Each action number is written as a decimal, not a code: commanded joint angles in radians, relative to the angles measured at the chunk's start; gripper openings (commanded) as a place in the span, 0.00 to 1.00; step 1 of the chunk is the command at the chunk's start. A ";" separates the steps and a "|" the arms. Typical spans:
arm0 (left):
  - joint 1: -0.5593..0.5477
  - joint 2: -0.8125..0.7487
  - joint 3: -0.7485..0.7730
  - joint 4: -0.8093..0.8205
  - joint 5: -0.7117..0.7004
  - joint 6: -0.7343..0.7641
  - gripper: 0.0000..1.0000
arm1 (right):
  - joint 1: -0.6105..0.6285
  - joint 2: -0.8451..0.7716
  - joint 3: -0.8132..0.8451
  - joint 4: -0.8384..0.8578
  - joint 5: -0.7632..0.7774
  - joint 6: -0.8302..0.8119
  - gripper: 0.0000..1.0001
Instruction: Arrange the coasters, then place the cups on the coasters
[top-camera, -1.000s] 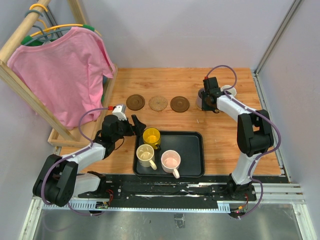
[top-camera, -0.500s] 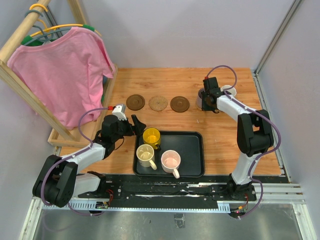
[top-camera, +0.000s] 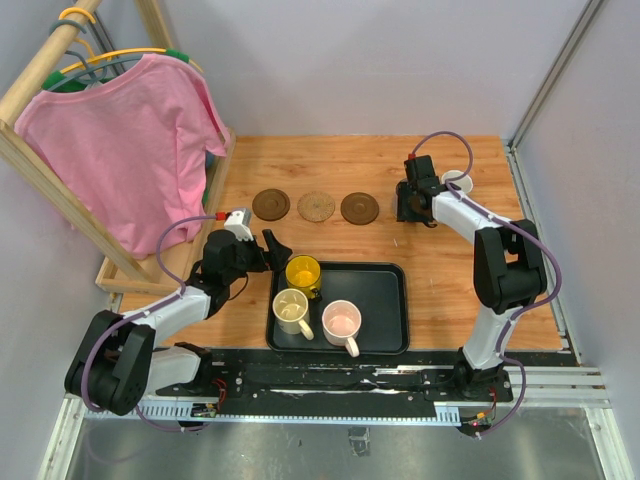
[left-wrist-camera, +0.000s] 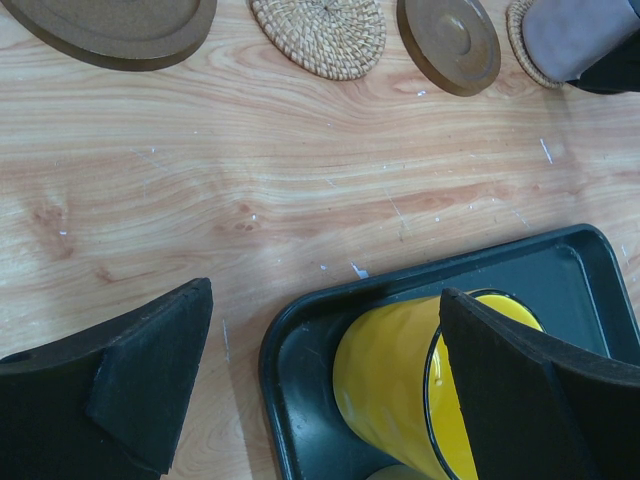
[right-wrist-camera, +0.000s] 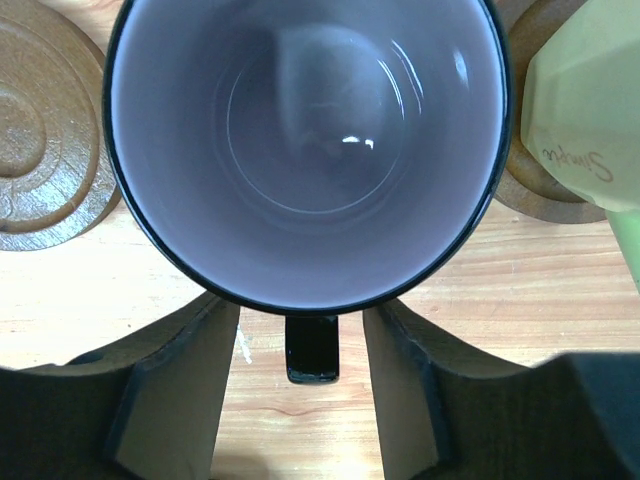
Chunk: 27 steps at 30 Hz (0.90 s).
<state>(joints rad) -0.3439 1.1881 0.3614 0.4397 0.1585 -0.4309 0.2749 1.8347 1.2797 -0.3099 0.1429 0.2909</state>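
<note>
Since your right gripper (right-wrist-camera: 303, 335) has just let go, fingers (right-wrist-camera: 180, 380) parted either side of the handle (right-wrist-camera: 311, 352): purple-grey cup (right-wrist-camera: 305, 150), standing free on its coaster (left-wrist-camera: 522, 52). Yellow cup (top-camera: 303, 271) and two more remain in tray (top-camera: 385, 300).

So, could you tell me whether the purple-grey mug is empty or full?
Empty: the right wrist view looks straight into the purple-grey mug, showing its bare, glossy bottom.

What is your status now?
Left gripper open at yellow mug. Right gripper open astride purple mug handle. Cream mug, pink mug on tray. Nothing blocking.
</note>
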 joint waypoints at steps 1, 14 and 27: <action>-0.006 -0.017 -0.006 0.014 -0.001 -0.001 1.00 | 0.015 -0.018 0.006 0.003 0.022 0.001 0.54; -0.006 -0.052 0.001 -0.010 -0.008 0.012 1.00 | 0.039 -0.132 -0.051 -0.024 0.042 0.023 0.65; -0.006 -0.077 0.010 -0.036 -0.028 0.029 1.00 | 0.223 -0.527 -0.262 -0.149 0.038 0.059 0.76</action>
<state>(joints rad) -0.3439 1.1316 0.3614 0.4065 0.1425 -0.4229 0.4229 1.4059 1.0912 -0.3733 0.1905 0.3157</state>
